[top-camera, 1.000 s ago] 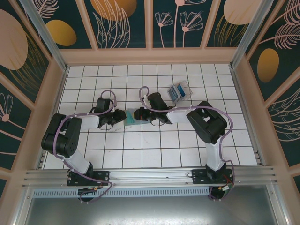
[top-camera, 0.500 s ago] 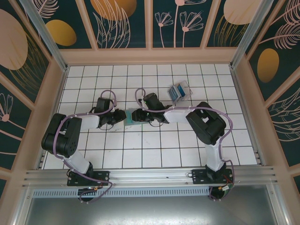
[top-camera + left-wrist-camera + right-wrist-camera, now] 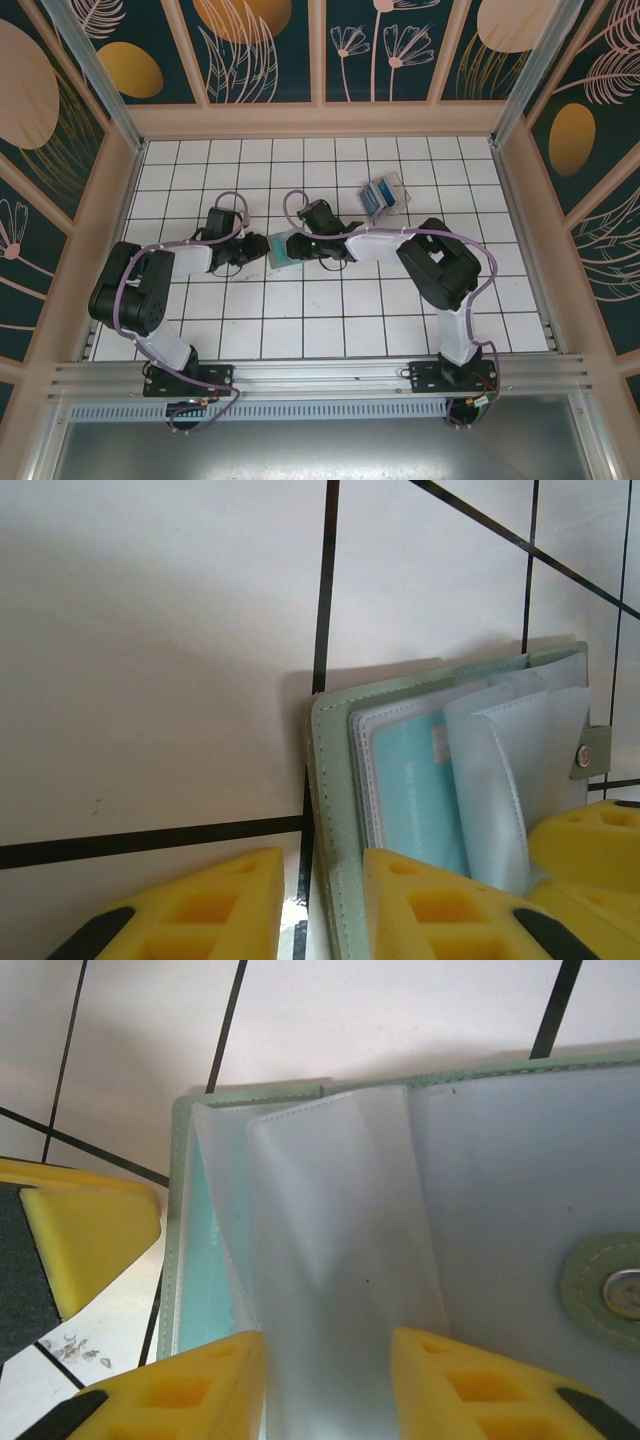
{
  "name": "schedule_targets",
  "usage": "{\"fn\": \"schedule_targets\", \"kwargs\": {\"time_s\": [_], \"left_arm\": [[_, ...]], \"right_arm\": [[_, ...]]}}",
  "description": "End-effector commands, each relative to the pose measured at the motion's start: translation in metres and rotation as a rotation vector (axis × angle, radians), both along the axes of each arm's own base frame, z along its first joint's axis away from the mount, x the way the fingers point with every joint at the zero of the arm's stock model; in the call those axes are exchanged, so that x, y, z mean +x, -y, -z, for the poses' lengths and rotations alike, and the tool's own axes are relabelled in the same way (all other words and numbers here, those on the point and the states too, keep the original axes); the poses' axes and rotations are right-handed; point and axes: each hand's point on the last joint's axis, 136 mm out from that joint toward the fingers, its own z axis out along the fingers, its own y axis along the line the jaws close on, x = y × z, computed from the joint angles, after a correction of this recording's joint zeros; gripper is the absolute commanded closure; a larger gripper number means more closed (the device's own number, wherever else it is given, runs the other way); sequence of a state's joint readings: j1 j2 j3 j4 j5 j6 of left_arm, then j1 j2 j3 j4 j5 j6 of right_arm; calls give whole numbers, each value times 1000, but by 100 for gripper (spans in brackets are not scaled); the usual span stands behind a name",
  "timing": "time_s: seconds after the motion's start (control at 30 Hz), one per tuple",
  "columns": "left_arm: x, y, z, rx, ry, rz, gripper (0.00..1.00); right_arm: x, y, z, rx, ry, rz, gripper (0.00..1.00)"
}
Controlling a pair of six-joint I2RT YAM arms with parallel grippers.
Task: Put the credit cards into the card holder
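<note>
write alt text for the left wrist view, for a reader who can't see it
An open sage-green card holder lies on white tiles, its clear sleeves fanned up over a light-blue card. Yellow jaws of the left gripper frame the bottom edge, one pad on the holder's left cover.

Overhead camera looks down on both arms from behind; both wrist cameras look closely, from opposite sides, at the open card holder (image 3: 440, 780).

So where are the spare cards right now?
In the top view, the credit cards lie bunched on the far right tiles, beyond the right gripper and apart from the card holder.
</note>
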State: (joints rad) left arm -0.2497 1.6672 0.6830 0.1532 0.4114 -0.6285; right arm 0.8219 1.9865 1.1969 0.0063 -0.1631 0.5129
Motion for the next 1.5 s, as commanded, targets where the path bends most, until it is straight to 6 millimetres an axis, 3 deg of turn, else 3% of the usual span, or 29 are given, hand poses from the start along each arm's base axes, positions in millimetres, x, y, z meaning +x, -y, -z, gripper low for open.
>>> {"fn": "schedule_targets", "kwargs": {"time_s": [0.0,0.4,0.7,1.1,1.47], "left_arm": [[5,1,-10,4,26,18,71],[5,-1,-14,17,34,19,69],[6,0,-13,16,30,24,68],[4,-1,-11,24,27,24,68],[3,-1,-8,27,23,30,67]], "right_arm": [[1,6,4,-72,17,3,62],[6,15,-6,-61,22,42,75],[3,17,-13,-10,-7,26,96],[-2,30,-34,183,-41,41,97],[2,50,-29,413,-216,119,100]]}}
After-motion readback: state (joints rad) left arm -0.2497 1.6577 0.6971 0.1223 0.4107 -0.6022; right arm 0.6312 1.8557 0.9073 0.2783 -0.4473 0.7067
